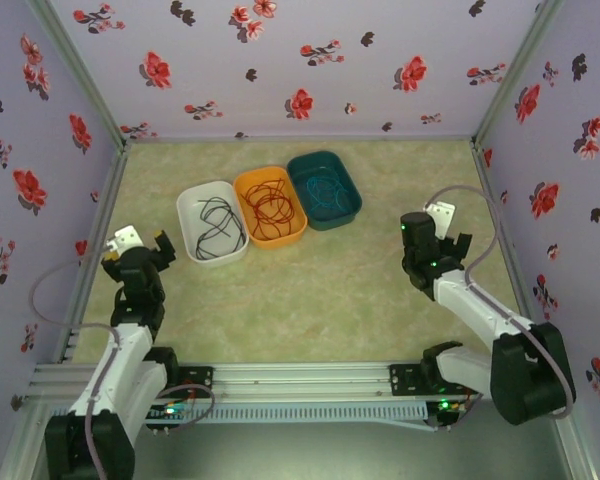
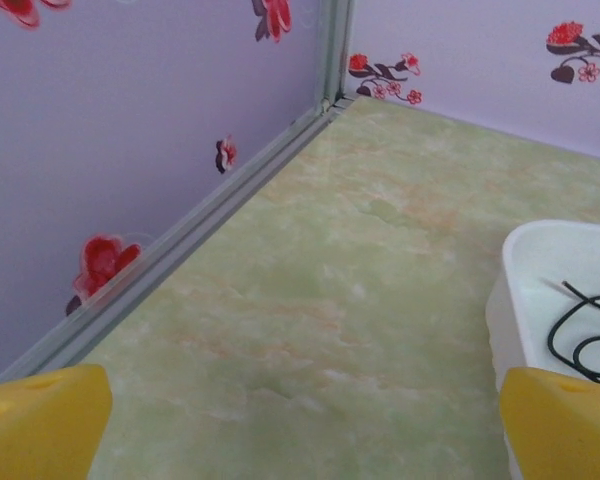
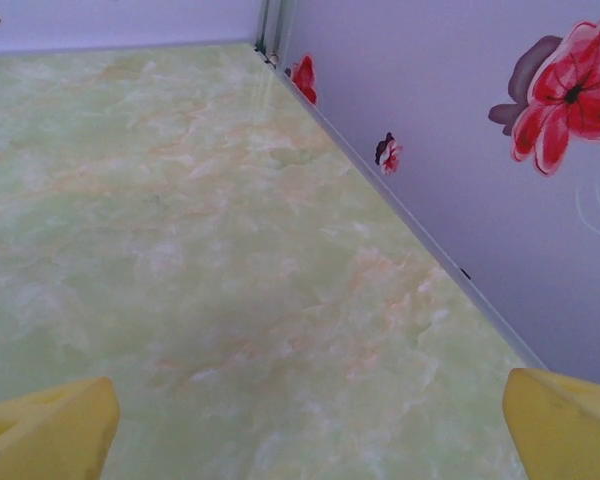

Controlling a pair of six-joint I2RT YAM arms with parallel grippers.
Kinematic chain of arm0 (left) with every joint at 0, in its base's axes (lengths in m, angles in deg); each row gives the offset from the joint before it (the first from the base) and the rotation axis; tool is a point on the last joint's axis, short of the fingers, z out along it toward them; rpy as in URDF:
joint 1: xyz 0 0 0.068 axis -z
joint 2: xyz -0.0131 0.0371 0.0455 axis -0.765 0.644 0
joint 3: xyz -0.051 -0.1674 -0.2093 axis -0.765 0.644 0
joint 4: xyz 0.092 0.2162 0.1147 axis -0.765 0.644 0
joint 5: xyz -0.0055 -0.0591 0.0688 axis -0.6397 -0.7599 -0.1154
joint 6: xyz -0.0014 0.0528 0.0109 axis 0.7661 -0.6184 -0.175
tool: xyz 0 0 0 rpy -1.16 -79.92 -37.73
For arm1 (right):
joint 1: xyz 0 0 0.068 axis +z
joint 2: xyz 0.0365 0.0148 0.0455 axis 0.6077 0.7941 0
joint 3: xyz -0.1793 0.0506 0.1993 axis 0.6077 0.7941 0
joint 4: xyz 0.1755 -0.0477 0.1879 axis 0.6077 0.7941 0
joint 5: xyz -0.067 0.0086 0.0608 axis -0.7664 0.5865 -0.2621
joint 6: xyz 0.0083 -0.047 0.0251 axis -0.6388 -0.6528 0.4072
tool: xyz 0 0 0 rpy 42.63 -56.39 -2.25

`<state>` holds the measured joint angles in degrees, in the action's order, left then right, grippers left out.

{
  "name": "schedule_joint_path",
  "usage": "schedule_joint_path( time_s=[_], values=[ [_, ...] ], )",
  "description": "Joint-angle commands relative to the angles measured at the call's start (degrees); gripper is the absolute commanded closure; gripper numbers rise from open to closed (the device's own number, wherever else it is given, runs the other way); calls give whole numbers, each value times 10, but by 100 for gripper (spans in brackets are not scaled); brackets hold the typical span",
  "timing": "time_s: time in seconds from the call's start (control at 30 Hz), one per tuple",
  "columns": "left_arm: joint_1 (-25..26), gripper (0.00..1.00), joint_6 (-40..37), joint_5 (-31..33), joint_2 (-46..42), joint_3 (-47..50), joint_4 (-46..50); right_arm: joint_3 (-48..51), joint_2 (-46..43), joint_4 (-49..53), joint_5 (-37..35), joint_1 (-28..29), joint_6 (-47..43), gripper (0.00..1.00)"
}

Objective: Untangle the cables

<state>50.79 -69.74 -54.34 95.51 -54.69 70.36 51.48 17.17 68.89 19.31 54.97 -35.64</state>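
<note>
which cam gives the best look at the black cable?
Top external: the black cable lies fully visible, looped inside the white bin. Left wrist catches just a couple of its loops at the frame's right edge. Right wrist faces the table and side wall.

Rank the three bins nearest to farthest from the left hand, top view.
1. White bin, just right of the left hand, holds the black cable.
2. Orange bin, middle of the row, holds the red cable.
3. Teal bin, right end of the row, holds the blue cable.
</note>
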Motion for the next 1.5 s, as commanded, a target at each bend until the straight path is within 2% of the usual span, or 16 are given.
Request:
schedule_joint_path(
  time_s=[0.0,0.43,0.77,1.17,1.37,1.47],
  values=[
    [-5,0,-23,-35,35,12,-97,18,22,-103,19,-14,-30,1],
    [-8,0,-93,-149,186,49,-311,93,46,-294,60,-34,-69,1],
    [-8,0,-111,-194,312,61,-485,151,29,-362,82,-60,-71,1],
    [-8,0,-140,-241,440,35,-552,192,30,-440,141,-85,-77,1],
    [-11,0,-153,-284,450,13,-514,198,33,-459,160,-96,-89,1],
    [-22,0,-163,-338,446,-12,-454,204,36,-474,179,-105,-96,1]
  ],
)
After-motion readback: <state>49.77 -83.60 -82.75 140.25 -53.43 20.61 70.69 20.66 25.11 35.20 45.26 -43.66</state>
